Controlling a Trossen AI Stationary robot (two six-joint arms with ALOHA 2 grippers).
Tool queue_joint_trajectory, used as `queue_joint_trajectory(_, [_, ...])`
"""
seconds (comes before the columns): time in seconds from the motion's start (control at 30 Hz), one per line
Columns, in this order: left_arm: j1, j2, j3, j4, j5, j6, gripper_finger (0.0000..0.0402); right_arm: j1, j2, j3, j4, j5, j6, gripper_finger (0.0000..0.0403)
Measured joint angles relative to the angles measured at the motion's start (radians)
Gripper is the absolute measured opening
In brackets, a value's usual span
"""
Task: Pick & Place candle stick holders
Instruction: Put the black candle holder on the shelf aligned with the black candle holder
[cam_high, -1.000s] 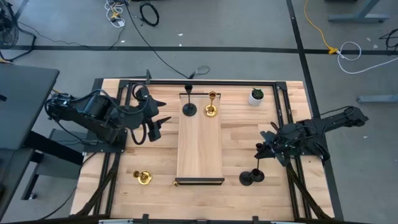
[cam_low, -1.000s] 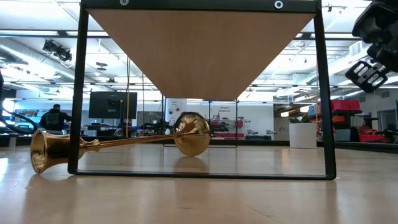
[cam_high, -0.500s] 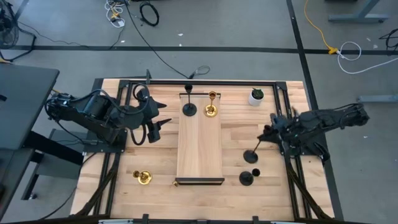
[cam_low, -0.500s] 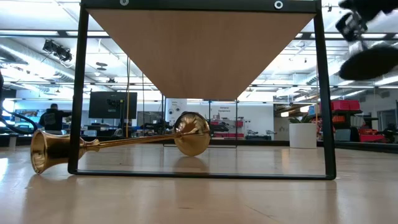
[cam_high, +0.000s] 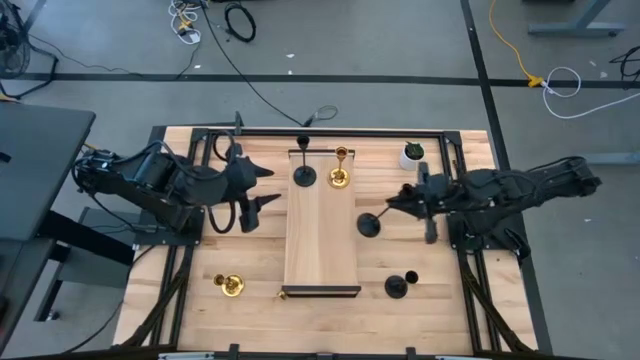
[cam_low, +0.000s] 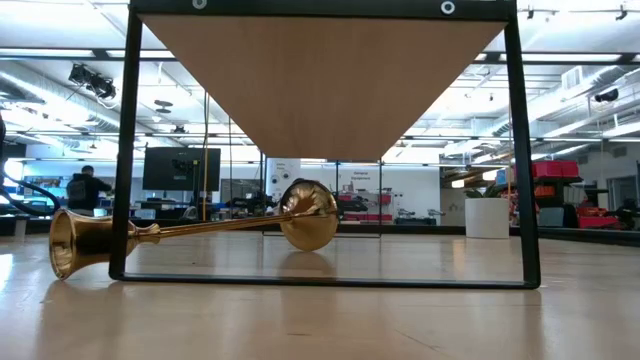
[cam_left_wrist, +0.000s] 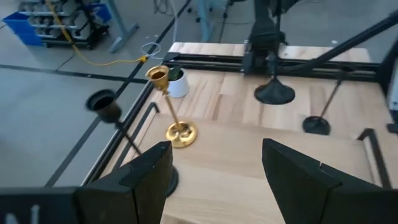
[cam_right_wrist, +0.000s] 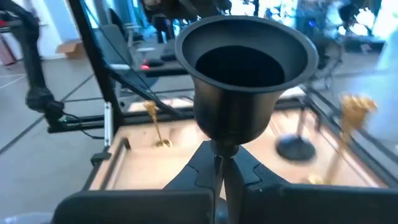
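My right gripper (cam_high: 397, 204) is shut on a matte black candle stick holder (cam_high: 378, 217) just right of the raised wooden board (cam_high: 322, 240); its cup fills the right wrist view (cam_right_wrist: 252, 56). A black holder (cam_high: 304, 176) and a gold holder (cam_high: 340, 178) stand on their bases at the board's far end. Another black holder (cam_high: 399, 286) stands on the table at the near right. A gold holder (cam_high: 230, 285) lies on its side at the near left (cam_low: 150, 232). My left gripper (cam_high: 262, 187) is open and empty left of the board (cam_left_wrist: 214, 168). My right gripper pinches the black holder's thin stem (cam_right_wrist: 217, 163) between its two fingers, just below the cup. The fingers come from the table's right side and lie across the stem. The holder is lifted clear and tilted, its round base (cam_high: 370, 226) low toward the board.
A small white pot with a green plant (cam_high: 412, 154) stands at the far right. The board rests on a black frame (cam_low: 520, 150) above the table. Black rails run along the table's sides. Bare wood lies between the board and each arm.
My right gripper has risen with the black holder from the near right of the table and carried it toward the far edge and left, up to the board's right side. The holder is now clear of the table; the other black holder stayed in place.
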Motion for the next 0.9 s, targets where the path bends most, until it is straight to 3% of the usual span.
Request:
queue_joint_trajectory(0.43, [0.000,0.000,0.000,0.095,0.058,0.043,0.0248,-0.072,0.400,0.341,0.042,-0.104,-0.169,0.0002])
queue_joint_trajectory(0.63, [0.000,0.000,0.000,0.145,0.119,0.066,0.0248,-0.107,0.520,0.478,0.045,-0.183,-0.222,0.0002])
queue_joint_trajectory(0.9, [0.012,0.011,0.000,0.154,0.120,0.068,0.0248,-0.135,0.621,0.609,0.045,-0.222,-0.263,0.0002])
